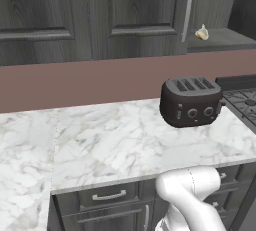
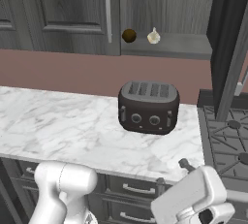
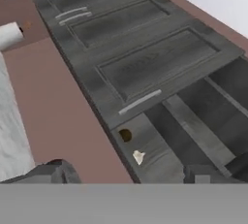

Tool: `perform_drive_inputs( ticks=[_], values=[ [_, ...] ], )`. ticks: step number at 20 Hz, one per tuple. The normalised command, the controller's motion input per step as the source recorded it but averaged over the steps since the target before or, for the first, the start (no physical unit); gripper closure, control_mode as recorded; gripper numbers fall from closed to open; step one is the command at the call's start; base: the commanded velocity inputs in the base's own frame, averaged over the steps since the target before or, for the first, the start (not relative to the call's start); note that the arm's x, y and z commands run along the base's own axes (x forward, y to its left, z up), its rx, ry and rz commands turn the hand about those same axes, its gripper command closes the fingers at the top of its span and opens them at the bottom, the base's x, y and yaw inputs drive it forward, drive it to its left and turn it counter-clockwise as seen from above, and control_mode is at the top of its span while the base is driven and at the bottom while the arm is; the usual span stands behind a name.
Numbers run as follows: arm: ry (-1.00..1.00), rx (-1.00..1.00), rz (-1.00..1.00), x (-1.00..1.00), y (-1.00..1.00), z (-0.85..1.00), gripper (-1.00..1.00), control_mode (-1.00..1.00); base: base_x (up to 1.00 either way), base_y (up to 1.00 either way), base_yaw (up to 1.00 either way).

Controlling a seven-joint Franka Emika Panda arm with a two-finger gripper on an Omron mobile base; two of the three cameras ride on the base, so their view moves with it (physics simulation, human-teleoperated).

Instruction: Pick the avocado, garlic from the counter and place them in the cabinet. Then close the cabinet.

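The avocado [image 2: 129, 35] and the garlic [image 2: 153, 36] sit side by side on the shelf inside the cabinet [image 2: 72, 9]. They are close but not touching. The cabinet is open, with one door [image 2: 231, 39] swung out to the right. A dark toaster [image 2: 148, 106] stands on the white marble desk [image 2: 58, 126] below. The jaws are wide open and hold nothing.

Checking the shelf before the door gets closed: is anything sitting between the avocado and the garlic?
Nothing: in the right base view, bare grey shelf separates the avocado from the garlic inside the cabinet.
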Motion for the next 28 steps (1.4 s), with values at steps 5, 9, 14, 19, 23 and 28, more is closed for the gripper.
perform_drive_inputs(
  ticks=[5, 9, 14, 19, 23, 28],
  values=[
    [-0.15, 0.16, 0.15, 0.73, -0.29, -0.10, -1.00, -1.00, 0.00, 0.00, 0.00],
    [-0.05, 0.27, 0.16, 0.55, -0.57, -0.17, -1.00, -1.00, 0.00, 0.00, 0.00],
    [-0.09, 0.24, 0.15, 0.48, -0.49, -0.02, -1.00, -1.00, 0.00, 0.00, 0.00],
    [-0.09, 0.16, 0.17, 0.41, -0.36, 0.00, -1.00, -1.00, 0.00, 0.00, 0.00],
    [-0.05, 0.16, 0.18, 0.14, -0.37, 0.00, -1.00, -1.00, 0.00, 0.00, 0.00],
    [0.00, 0.18, 0.17, 0.01, -0.38, 0.04, -1.00, -1.00, 0.00, 0.00, 0.00]
  ],
)
